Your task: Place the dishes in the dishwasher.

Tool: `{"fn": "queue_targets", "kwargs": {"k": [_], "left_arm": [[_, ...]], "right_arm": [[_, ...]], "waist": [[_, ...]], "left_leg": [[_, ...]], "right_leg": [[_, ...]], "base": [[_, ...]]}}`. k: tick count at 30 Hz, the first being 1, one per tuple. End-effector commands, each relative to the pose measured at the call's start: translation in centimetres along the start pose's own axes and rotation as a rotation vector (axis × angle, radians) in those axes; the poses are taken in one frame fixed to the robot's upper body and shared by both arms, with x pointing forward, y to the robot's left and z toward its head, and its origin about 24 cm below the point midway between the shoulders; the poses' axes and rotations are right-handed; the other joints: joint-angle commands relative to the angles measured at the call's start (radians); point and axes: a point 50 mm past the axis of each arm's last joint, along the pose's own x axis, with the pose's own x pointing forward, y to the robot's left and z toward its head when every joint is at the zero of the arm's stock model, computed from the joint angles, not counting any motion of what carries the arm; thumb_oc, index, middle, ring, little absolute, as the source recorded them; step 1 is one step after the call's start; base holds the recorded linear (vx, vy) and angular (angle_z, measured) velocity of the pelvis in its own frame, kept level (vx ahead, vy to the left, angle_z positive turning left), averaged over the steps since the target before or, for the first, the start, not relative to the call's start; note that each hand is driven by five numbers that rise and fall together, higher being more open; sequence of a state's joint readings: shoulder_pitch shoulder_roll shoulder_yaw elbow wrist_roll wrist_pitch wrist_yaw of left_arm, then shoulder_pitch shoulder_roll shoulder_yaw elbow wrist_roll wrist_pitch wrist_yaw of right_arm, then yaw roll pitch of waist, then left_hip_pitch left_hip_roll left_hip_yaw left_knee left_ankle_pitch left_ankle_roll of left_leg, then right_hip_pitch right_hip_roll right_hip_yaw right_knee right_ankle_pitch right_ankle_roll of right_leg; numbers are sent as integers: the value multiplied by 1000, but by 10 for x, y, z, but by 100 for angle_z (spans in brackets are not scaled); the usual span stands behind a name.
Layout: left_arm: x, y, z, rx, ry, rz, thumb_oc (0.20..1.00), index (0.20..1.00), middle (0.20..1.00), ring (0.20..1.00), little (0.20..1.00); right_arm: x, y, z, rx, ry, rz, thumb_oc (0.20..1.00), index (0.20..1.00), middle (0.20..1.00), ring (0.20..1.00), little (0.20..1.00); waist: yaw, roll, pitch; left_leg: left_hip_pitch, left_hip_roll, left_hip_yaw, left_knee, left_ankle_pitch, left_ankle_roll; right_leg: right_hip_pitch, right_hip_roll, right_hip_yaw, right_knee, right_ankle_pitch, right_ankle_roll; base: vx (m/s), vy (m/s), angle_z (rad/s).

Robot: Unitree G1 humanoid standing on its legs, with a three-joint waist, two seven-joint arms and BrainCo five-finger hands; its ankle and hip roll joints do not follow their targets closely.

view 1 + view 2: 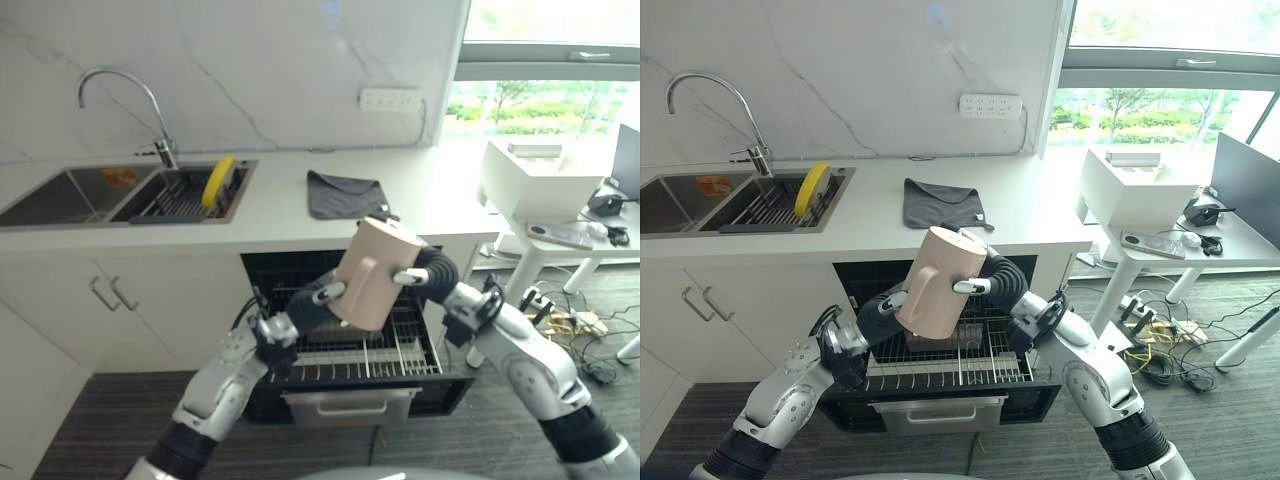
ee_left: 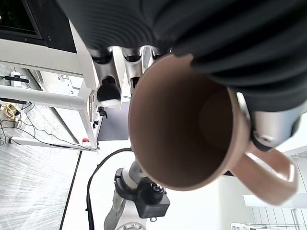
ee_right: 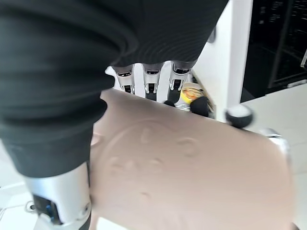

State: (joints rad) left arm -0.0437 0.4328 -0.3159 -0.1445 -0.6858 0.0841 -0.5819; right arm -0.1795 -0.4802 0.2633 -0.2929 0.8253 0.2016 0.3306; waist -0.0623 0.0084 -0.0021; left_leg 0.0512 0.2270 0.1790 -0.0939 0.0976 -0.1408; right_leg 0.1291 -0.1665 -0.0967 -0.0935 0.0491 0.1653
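Both hands meet on a beige mug point(image 1: 938, 282), held in the air above the open dishwasher's pulled-out rack point(image 1: 950, 365). Left hand point(image 1: 883, 305) grips from the lower left; in its wrist view the fingers and thumb curl round the mug's rim and wall, open mouth facing the camera, handle point(image 2: 268, 175) projecting to one side. Right hand point(image 1: 985, 283) braces from the right, fingers point(image 3: 148, 84) spread over the mug's side. Mug's long axis is tilted, base up towards the countertop point(image 1: 1030, 225), mouth down and towards the robot. Judgement: the rack lies directly below, so lowering is the move; either hand is equally near. Farther back, a grey cloth point(image 1: 942, 204) lies on the countertop, and a yellow plate point(image 1: 811, 189) stands in the sink point(image 1: 700, 212)
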Motion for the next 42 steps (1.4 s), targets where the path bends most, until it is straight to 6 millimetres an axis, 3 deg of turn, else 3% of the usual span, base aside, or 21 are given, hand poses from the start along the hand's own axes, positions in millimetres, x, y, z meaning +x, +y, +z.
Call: {"fn": "queue_targets", "kwargs": {"k": [1,25,42], "left_arm": [[12,2,15,86,-35,-54,200,200,200,200,200],[14,3,24,130,-70,-49,200,200,200,200,200],[14,4,25,151,-65,-51,200,200,200,200,200]], "right_arm": [[19,18,61,-86,-270,147,1000,1000,1000,1000,1000],[28,34,36,83,-161,261,1000,1000,1000,1000,1000],[28,37,32,115,-111,297,1000,1000,1000,1000,1000]], "waist": [[22,-15,45],[34,-13,46],[28,-19,48]], "left_leg": [[85,48,37,7,-47,-22],[85,46,29,7,-42,-22],[90,52,35,7,-41,-23]], "right_leg": [[1,-53,-72,6,11,34],[8,-52,-80,6,9,30],[9,-52,-73,6,10,32]], "base": [[0,0,0],[0,0,0],[0,0,0]]}}
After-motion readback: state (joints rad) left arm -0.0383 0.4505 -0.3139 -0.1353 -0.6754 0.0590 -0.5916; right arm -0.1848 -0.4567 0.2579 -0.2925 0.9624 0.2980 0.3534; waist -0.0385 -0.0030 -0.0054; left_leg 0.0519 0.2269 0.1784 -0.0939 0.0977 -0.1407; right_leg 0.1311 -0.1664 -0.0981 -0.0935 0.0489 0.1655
